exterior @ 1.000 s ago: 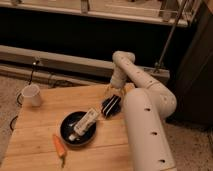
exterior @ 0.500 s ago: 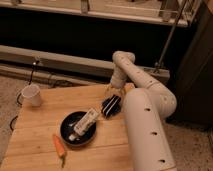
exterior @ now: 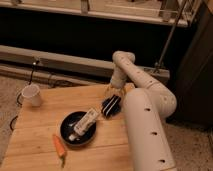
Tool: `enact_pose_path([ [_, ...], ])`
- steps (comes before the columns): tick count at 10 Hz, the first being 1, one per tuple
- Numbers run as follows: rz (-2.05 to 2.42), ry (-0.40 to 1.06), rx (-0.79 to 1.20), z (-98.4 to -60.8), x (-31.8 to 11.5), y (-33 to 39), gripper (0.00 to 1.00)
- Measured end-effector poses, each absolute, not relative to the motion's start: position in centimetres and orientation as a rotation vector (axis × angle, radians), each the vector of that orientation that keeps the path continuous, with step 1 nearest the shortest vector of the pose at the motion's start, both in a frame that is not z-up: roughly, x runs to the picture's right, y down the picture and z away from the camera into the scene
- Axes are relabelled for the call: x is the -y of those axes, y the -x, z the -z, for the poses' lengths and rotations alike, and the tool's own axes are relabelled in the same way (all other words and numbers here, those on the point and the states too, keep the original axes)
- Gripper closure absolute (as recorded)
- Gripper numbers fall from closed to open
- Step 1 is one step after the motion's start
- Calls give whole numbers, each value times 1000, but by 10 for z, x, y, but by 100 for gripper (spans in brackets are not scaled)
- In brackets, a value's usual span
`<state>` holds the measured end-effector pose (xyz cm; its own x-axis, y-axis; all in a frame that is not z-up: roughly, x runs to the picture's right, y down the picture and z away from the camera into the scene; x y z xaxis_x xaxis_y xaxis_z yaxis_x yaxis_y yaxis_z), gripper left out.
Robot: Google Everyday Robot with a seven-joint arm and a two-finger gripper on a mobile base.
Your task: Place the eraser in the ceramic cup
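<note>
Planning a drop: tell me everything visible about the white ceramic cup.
The ceramic cup is small, plain white, cylindrical and glazed-looking. It stands upright, mouth up, at the far left corner of the wooden table, touching nothing else. Its inside can partly be seen. The gripper hangs far to its right, beside the black pan.

Arm bent down, end effector low, central
</note>
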<state>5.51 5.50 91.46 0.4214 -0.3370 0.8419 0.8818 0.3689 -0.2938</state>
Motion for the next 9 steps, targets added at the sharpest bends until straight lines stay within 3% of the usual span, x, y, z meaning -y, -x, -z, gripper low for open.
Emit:
enact_pose_path([
  [2,904,835,788,-913,-55,-51,23],
  [3,916,829,797,-913,-55,-49,30],
  [9,932,869,802,-916,-65,-53,92],
])
